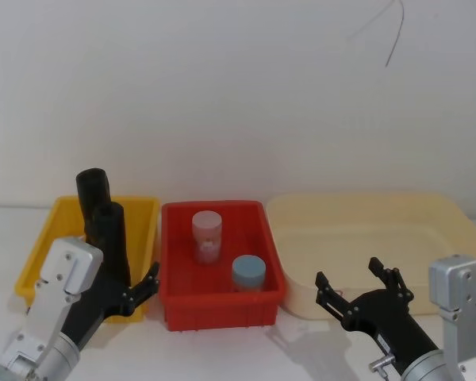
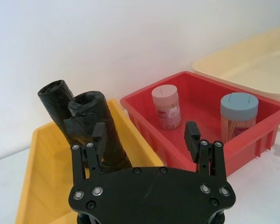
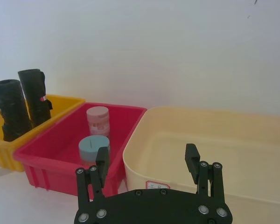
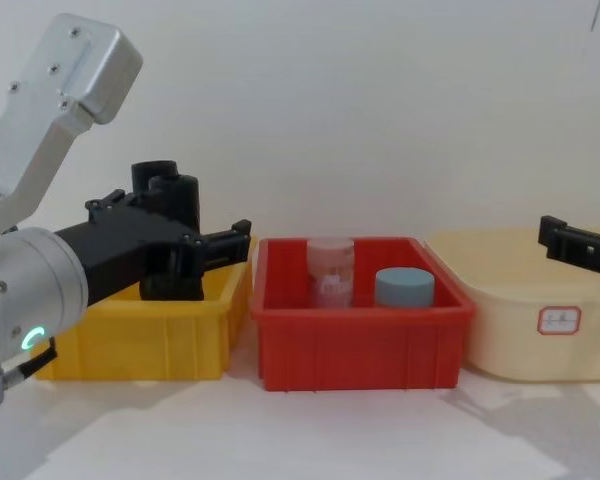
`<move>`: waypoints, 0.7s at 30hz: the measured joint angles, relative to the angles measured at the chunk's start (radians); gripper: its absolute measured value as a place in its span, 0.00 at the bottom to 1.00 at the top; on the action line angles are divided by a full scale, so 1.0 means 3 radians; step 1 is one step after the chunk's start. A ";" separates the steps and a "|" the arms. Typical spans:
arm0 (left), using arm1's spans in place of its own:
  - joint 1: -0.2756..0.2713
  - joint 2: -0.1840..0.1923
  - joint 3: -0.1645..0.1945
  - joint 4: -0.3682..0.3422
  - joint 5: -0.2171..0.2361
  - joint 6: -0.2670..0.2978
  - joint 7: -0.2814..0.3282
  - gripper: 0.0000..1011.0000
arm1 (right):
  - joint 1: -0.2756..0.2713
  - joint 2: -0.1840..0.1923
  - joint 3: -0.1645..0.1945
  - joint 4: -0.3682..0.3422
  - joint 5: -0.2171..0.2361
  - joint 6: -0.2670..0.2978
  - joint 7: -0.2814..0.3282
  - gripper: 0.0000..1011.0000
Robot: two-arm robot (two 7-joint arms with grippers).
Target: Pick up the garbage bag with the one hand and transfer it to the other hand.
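our left pincer (image 2: pixel 145 133) is spread wide and holds nothing. it hangs above the front right part of the yellow bin (image 1: pixel 147 208). in the left wrist view one of its fingers (image 2: pixel 99 136) sits right in front of the garbage bag (image 2: pixel 91 116), while the other hangs off toward the red bin (image 1: pixel 214 313), so the roll is not centred in the gap. we cannot tell whether that finger touches the roll.

the garbage bag stands in the yellow bin, tilted a little, its top well above the rim. a second black roll (image 2: pixel 55 100) stands just behind it, close enough that the two may touch. the yellow bin is at the left end of a row of three along the back edge of the table (image 1: pixel 222 349). the red bin in the middle holds a pinkish jar (image 1: pixel 207 234) and a grey-blue-lidded jar (image 1: pixel 247 272), set apart. the cream bin (image 1: pixel 365 202) closes the row on the right. our right pincer (image 1: pixel 349 274), also spread and empty, hovers near that bin's front left corner, well apart from the roll.

we judge this to be the approach to the pick, with nothing of the handover done yet. the next move calls for shifting the left pincer sideways until the nearer roll sits between both fingers. it should then close on that roll alone, without catching the second one, and lift it clear of the rim.
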 joint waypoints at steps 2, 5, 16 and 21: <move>0.0000 0.0000 0.0000 0.0000 0.0000 0.0000 0.0000 0.99 | 0.0000 0.0000 0.0000 0.0000 0.0000 0.0000 0.0000 0.99; 0.0000 0.0000 0.0000 0.0000 0.0000 0.0000 0.0000 0.99 | 0.0000 0.0000 0.0000 0.0000 0.0000 0.0000 0.0000 0.99; 0.0000 0.0000 0.0000 0.0000 0.0000 0.0000 0.0000 0.99 | 0.0000 0.0000 0.0000 0.0000 0.0000 0.0000 0.0000 0.99; 0.0000 0.0000 0.0000 0.0000 0.0000 0.0000 0.0000 0.99 | 0.0000 0.0000 0.0000 0.0000 0.0000 0.0000 0.0000 0.99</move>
